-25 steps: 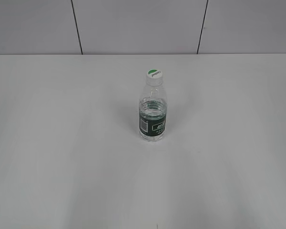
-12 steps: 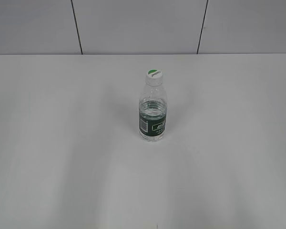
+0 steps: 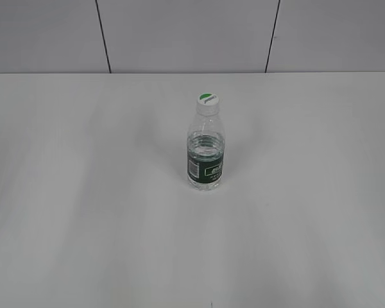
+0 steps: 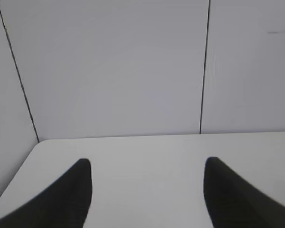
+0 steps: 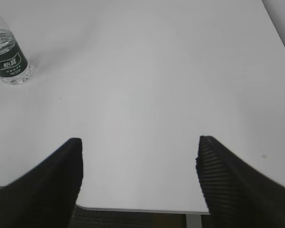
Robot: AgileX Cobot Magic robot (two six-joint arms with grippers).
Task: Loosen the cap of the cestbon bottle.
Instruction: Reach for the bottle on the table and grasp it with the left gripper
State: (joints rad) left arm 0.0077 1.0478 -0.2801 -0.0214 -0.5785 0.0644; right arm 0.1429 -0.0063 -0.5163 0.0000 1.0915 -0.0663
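Both grippers spread wide, holding nothing: left gripper [image 4: 147, 190] faces the wall, right gripper [image 5: 138, 175] hovers low in its frame. Cestbon bottle [image 3: 206, 151] stands upright mid-frame, well apart from both; cap [image 3: 206, 102] on, untouched. Left gripper's approach already started, I'd say. Next: one clamps the body, other the cap. White table [image 3: 83, 212], grey panelled wall [image 3: 179, 35].

The exterior view looked down at a slant across the counter [image 3: 83, 224] toward the back wall [image 3: 186, 35], bottle [image 3: 206, 151] central. The left wrist view sat low, facing the wall past its pincer [image 4: 147, 190]. The right wrist view looked down over its pincer [image 5: 138, 175], sharing the bottle at its upper-left corner.
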